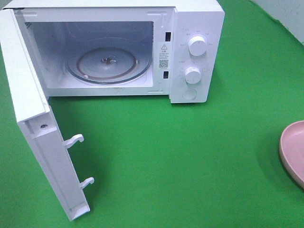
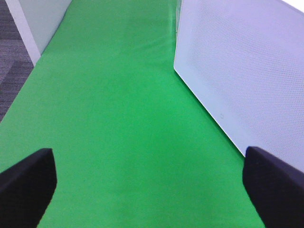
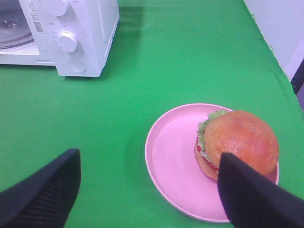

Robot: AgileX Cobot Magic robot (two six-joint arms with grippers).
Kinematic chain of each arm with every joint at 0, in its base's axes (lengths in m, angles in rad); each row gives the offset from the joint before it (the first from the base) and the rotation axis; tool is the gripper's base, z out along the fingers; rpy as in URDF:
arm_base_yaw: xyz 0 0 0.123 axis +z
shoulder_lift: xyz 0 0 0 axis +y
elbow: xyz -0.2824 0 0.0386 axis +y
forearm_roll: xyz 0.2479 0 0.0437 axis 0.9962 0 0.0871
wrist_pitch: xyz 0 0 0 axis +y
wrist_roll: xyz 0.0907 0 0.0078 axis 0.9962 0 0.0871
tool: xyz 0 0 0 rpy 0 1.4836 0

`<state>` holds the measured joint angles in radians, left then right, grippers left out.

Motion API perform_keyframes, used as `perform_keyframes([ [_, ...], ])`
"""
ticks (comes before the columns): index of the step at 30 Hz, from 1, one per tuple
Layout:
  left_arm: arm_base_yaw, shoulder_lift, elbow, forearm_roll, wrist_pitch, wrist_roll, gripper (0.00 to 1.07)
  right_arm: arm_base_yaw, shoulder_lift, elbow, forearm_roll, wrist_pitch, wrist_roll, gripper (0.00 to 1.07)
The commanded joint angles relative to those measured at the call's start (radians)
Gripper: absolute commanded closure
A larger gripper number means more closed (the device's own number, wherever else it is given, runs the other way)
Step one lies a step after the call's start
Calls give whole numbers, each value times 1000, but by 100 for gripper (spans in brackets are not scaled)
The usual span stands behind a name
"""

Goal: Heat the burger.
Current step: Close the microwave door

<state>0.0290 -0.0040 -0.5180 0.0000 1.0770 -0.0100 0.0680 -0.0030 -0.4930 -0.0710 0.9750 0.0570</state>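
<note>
**Microwave stands open on the green cloth; burger waits on its plate off to the side**

A green cloth (image 1: pixel 166 156) covers the whole work surface, smooth, with only soft folds. On it stands a white microwave (image 1: pixel 190 28), its door (image 1: pixel 33 128) swung fully out toward the camera side, two latch hooks showing on the door's edge. Inside the microwave, the glass turntable (image 1: pixel 107 64) sits bare. Two white knobs (image 1: pixel 196 46) and a round button are set on the control panel beside the cavity.

Well apart from the microwave, on its control-panel side and nearer the front of the cloth, lies a round pink plate (image 3: pixel 175 161). The burger (image 3: pixel 237 142) rests on that plate, upright, toward the plate's far edge from the microwave, with lettuce and tomato showing under the bun.

The right gripper (image 3: pixel 147 194) hangs over the cloth close by the plate, fingers spread wide and pinching nothing; one finger overlaps the burger in the wrist view. The left gripper (image 2: pixel 152 183) is spread wide too, holding nothing, just beside the outer face of the microwave's door.

Past the cloth's edge, a grey carpeted floor (image 2: pixel 14 61) and a pale wall are visible.
</note>
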Motion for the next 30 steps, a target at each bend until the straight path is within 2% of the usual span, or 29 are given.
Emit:
perform_keyframes([
  [1,1,-6,3,0,-9,2,6,-7,-28,2,4,-16,-10,31],
  [30,1,-6,3,0,-9,2,6,-7,-28,2,4,-16,-10,31],
])
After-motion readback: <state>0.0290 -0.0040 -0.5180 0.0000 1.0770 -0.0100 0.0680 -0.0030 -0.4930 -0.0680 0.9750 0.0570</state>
